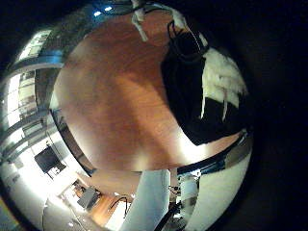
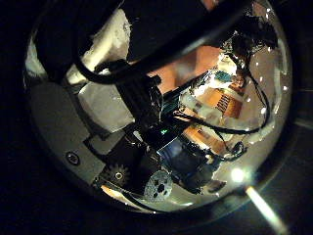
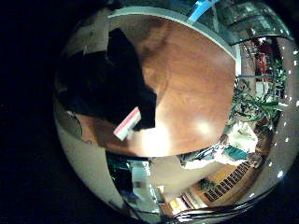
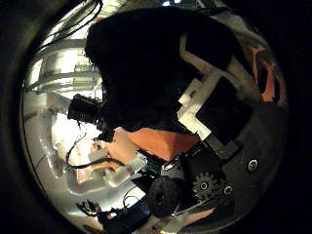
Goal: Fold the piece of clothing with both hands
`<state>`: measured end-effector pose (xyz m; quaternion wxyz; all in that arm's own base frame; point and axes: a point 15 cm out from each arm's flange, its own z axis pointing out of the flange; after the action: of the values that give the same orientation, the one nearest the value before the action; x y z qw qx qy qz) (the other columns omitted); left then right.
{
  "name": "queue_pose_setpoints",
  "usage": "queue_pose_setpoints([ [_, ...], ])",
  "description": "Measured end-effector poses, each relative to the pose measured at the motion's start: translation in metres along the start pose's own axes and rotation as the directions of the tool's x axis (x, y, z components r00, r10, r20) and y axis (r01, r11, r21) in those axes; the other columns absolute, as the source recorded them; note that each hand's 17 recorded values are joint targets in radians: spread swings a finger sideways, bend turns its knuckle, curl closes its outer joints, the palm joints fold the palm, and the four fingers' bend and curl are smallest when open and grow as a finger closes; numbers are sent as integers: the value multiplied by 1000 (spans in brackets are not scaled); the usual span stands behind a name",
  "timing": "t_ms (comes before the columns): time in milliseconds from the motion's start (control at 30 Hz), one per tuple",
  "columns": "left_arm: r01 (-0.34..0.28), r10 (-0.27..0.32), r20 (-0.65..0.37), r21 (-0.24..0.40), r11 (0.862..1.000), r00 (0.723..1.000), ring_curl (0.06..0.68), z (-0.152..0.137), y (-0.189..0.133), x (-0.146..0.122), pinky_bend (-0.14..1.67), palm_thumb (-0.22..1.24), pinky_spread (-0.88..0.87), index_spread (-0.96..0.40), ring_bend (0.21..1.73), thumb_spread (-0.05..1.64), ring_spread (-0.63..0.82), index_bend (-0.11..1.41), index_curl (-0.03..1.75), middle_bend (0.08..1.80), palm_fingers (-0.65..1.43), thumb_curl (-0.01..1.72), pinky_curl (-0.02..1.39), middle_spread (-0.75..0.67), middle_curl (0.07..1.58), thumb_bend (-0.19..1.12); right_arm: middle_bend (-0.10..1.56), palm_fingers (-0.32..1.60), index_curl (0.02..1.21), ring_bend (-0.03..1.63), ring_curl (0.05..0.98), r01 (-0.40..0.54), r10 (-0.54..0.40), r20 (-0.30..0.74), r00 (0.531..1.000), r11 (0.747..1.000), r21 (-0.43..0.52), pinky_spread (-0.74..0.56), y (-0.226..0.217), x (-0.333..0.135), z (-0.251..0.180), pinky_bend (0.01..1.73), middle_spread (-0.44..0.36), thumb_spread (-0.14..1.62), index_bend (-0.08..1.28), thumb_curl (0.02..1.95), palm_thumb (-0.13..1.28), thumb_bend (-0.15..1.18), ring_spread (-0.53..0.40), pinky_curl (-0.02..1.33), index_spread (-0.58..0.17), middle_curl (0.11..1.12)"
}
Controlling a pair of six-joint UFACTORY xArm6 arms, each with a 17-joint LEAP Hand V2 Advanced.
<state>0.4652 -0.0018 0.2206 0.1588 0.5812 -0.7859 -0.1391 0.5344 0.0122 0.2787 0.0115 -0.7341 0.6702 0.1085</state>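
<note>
The piece of clothing is a dark garment (image 3: 105, 79) that hangs close to both palms, above a rectangular wooden table (image 3: 192, 79). In the right thumb side view the garment (image 4: 146, 54) fills much of the picture, and my right hand (image 4: 210, 97) has its fingers curled into the cloth. A small label (image 3: 128, 123) shows at the garment's edge. In the left little finger side view the garment (image 1: 192, 96) lies under my left hand's fingers (image 1: 223, 82), which bend over its edge. My left hand (image 2: 147, 108) also shows more of the cloth (image 2: 166, 20) beside its own parts.
The rectangular wooden table (image 1: 120, 96) lies well below both palms, with a wide bare top beside the garment. Room furniture and potted plants (image 3: 254, 93) stand beyond the table's edge.
</note>
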Motion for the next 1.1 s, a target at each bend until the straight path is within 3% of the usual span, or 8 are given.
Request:
queue_pose_setpoints([
  [433,107,-107,-17,5,994,994,518,27,-59,-35,901,485,-672,-734,1294,1304,-421,472,1145,993,1038,386,793,-501,931,-12,1192,1026,976,1358,734,-45,50,-58,997,994,96,-221,-70,13,62,1250,-175,1272,893,507,892,-22,-230,877,-336,875],
  [533,116,-116,-16,11,993,993,511,32,-63,-39,869,467,-671,-710,1249,1301,-448,356,1112,958,842,379,796,-505,914,-18,1167,900,922,1378,725,-69,79,-74,994,989,127,-271,-80,23,66,1242,-173,1280,629,486,836,-25,-227,848,-344,852],
  [600,123,-123,-18,8,992,992,522,35,-64,-41,896,448,-674,-657,1269,1297,-454,202,1078,877,642,373,813,-488,899,-21,1058,647,847,1400,707,-75,87,-75,993,987,139,-342,-82,28,64,1260,-180,1283,345,474,807,-23,-240,817,-365,813],
  [633,132,-132,-19,10,991,991,525,36,-64,-44,901,442,-672,-649,1275,1298,-452,190,1074,869,640,371,816,-485,900,-21,962,508,829,1385,700,-76,87,-76,993,987,142,-356,-82,30,62,1276,-178,1285,307,472,799,-24,-245,817,-376,790],
  [733,158,-157,-25,38,987,987,543,32,-66,-54,1053,410,-664,-472,1352,1291,-413,91,978,477,255,361,862,-331,813,-22,772,310,724,1297,645,-79,91,-79,993,986,145,-347,-79,34,57,1229,-171,1300,204,452,753,-23,-258,767,-424,718],
  [767,166,-165,-27,47,985,986,524,30,-66,-58,1079,384,-646,-413,1290,1286,-368,98,946,357,96,355,871,-239,764,-30,746,256,704,1252,623,-83,96,-80,992,985,153,-319,-78,37,50,1181,-166,1303,207,447,740,-23,-253,754,-430,703],
  [933,183,-181,-34,88,979,983,421,11,-56,-69,806,277,-378,-190,1036,1270,-78,158,799,203,-142,326,813,115,590,-33,693,242,644,1167,557,-107,124,-81,989,976,191,-187,-60,53,4,1024,-152,1314,227,418,662,-23,-238,692,-437,655],
  [1100,180,-174,-50,131,975,983,333,-18,-38,-73,542,197,88,-78,844,1249,229,130,651,158,-185,297,696,342,494,-29,668,216,611,1107,524,-151,167,-87,982,975,166,-67,-14,83,-40,916,-144,1314,236,388,601,-24,-216,649,-412,628],
])
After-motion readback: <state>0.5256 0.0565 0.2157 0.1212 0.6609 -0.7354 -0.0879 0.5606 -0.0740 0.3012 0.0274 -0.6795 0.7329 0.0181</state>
